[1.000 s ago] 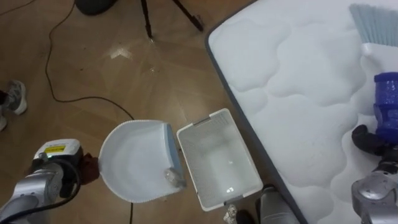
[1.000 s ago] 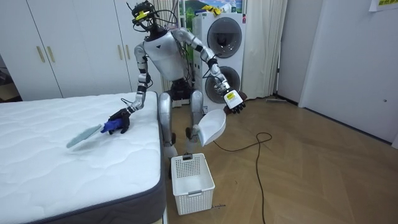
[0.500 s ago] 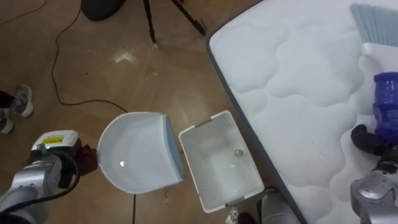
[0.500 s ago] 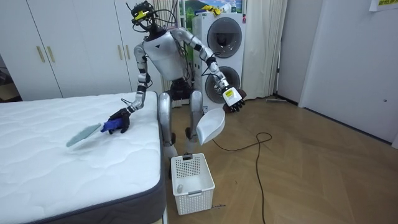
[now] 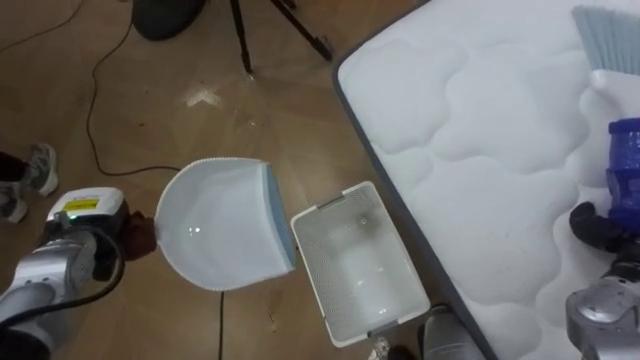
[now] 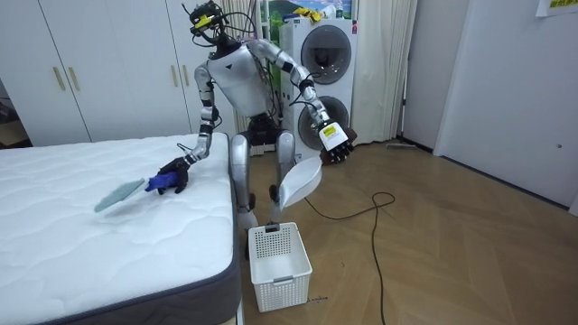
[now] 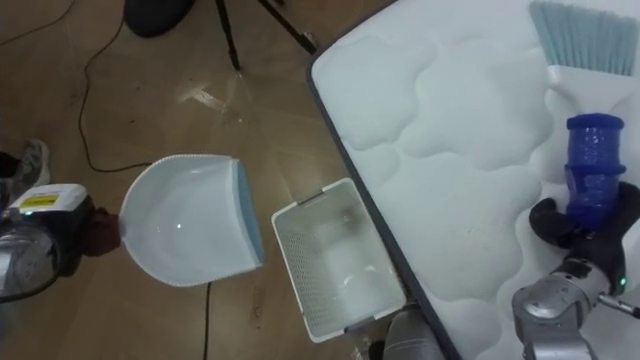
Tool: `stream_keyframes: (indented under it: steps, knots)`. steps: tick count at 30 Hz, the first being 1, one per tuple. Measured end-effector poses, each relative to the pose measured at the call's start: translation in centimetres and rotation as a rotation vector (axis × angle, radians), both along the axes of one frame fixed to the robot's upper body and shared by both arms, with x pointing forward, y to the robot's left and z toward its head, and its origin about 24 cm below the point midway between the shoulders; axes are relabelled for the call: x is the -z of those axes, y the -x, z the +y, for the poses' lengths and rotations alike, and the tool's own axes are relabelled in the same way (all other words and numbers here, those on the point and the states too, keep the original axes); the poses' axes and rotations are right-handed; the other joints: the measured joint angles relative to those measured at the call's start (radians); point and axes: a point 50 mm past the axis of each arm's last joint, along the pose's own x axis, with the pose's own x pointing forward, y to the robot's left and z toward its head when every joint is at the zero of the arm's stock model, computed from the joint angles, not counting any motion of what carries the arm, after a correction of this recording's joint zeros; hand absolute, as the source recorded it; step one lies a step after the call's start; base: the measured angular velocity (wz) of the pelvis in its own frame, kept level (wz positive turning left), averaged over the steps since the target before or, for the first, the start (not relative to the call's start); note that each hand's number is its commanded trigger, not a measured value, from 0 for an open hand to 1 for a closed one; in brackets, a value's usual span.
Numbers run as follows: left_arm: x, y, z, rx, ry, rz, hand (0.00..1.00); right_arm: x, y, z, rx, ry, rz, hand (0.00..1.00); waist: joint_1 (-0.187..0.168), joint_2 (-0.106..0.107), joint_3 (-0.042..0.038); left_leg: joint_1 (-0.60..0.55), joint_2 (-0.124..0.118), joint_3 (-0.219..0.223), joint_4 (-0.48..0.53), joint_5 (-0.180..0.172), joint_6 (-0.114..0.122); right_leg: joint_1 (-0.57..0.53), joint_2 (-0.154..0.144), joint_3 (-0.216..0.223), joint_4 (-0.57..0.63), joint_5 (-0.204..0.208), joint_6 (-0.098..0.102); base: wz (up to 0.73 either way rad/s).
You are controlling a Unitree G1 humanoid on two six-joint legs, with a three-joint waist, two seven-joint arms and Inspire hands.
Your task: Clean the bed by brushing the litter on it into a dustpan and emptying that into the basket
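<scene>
Dustpan has drawn slightly away from basket, handle gripped in left hand; basket's contents unclear. Right hand clasps brush on bed.

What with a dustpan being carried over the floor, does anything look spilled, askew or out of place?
Nothing stands out. The dustpan, gripped by the left hand, looks empty and hangs over the floor beside the upright basket. The right hand holds the brush resting on the mattress. No spill is visible.
</scene>
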Motion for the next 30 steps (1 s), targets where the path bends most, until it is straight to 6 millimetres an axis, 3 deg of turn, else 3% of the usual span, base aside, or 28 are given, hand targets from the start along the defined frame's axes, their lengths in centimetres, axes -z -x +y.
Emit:
stream_keyframes:
  steps: [7, 8, 10, 12, 15, 21, 24, 28, 30]
  knots:
    - [-0.6, -0.3, -1.3, 0.067, 0.075, -0.092, 1.00, 0.1, 0.0, 0.2, -0.009, -0.027, -0.015, 0.00, 0.002, -0.020, 0.0131, 0.003, -0.001, 0.000, 0.017, 0.000, -0.001, 0.005, 0.006, 0.017, 0.002, -0.002, 0.000, -0.05]
    - [-0.5, 0.0, -1.7, 0.079, 0.103, -0.098, 1.00, 0.1, -0.1, 0.2, -0.013, -0.042, -0.024, 0.00, 0.008, -0.027, 0.0165, 0.003, 0.000, -0.009, 0.028, -0.002, -0.004, 0.007, 0.017, 0.036, 0.000, 0.000, 0.003, -0.42]
    - [-0.3, 0.4, -2.2, 0.104, 0.130, -0.097, 1.00, 0.3, -0.1, 0.4, -0.027, -0.049, -0.015, 0.00, 0.026, -0.040, 0.0177, 0.003, -0.005, -0.069, 0.047, -0.013, -0.022, 0.013, 0.043, 0.073, -0.007, 0.005, 0.009, -0.58]
    - [0.4, 1.5, -2.2, 0.099, 0.159, -0.086, 1.00, 0.9, -0.1, 1.2, -0.079, -0.071, 0.017, 0.00, 0.060, -0.070, 0.0088, 0.007, -0.004, -0.124, 0.065, -0.021, -0.036, 0.023, 0.082, 0.125, -0.028, 0.025, 0.008, -0.93]
    - [0.6, 2.4, -3.0, 0.104, 0.208, -0.110, 1.00, 1.9, 0.8, 1.2, -0.081, -0.099, 0.059, 0.00, 0.076, -0.090, 0.0011, 0.032, 0.005, -0.155, 0.071, -0.026, -0.044, 0.061, 0.113, 0.155, -0.072, 0.050, 0.010, -0.63]
    - [1.1, 3.8, -3.6, 0.083, 0.328, -0.136, 1.00, 3.8, 3.8, 0.6, -0.022, -0.151, 0.162, 0.00, 0.079, -0.120, -0.0184, 0.145, 0.033, -0.137, 0.015, -0.027, -0.045, 0.181, 0.154, 0.192, -0.172, 0.086, 0.016, -0.34]
    - [1.0, 3.8, -3.8, 0.083, 0.375, -0.148, 1.00, 4.0, 4.7, 0.1, 0.011, -0.160, 0.164, 0.00, 0.073, -0.127, -0.0234, 0.186, 0.037, -0.124, -0.013, -0.027, -0.045, 0.215, 0.160, 0.196, -0.194, 0.093, 0.021, -0.15]
    - [0.2, 3.9, -3.7, 0.074, 0.411, -0.177, 1.00, 3.7, 4.6, 0.2, 0.002, -0.170, 0.146, 0.00, 0.082, -0.131, -0.0242, 0.224, 0.050, -0.066, -0.033, -0.050, -0.032, 0.225, 0.190, 0.224, -0.197, 0.104, 0.028, -0.42]
    - [0.1, 4.1, -3.3, 0.030, 0.461, -0.195, 1.00, 3.7, 4.0, 0.9, -0.040, -0.203, 0.142, 0.00, 0.091, -0.140, -0.0255, 0.245, 0.074, 0.012, -0.034, -0.064, -0.027, 0.234, 0.213, 0.225, -0.221, 0.138, 0.025, -0.90]
